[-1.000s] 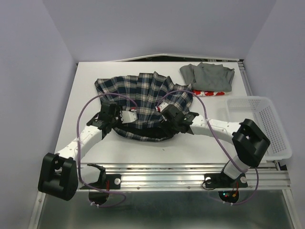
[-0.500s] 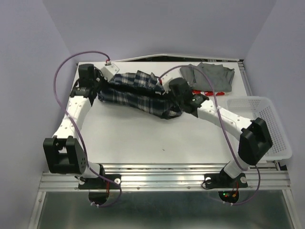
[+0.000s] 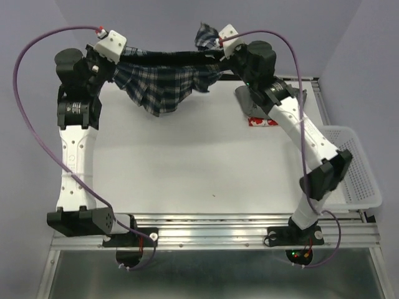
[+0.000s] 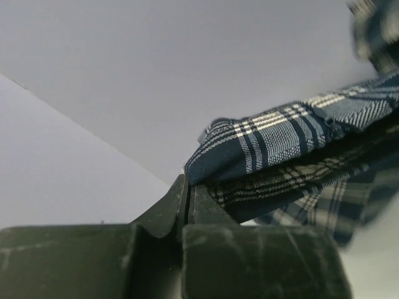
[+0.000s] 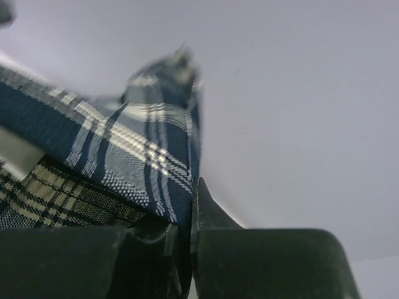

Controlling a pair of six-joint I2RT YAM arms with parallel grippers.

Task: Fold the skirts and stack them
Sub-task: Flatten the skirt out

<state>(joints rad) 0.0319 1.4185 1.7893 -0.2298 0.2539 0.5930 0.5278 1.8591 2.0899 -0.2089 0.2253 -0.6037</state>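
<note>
Your left tool (image 4: 187, 190) and right tool (image 5: 187, 194) each clamp the plaid skirt (image 3: 163, 84) by its top edge, high off the table (image 3: 187, 162), probably to hang it flat for folding.

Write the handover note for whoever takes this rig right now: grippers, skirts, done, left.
Left gripper: shut on the top edge of the plaid skirt.
Right gripper: shut on the same edge, at the other end.
Plaid: held up over the far side of the table, stretched between both arms, body hanging down.
Grey skirt: far right of the table, partly hidden by the right arm, lying over the red-print skirt, of which only an edge shows.
Done: those two appear stacked.
Left: lay the plaid down, fold it, add it to the stack.
</note>
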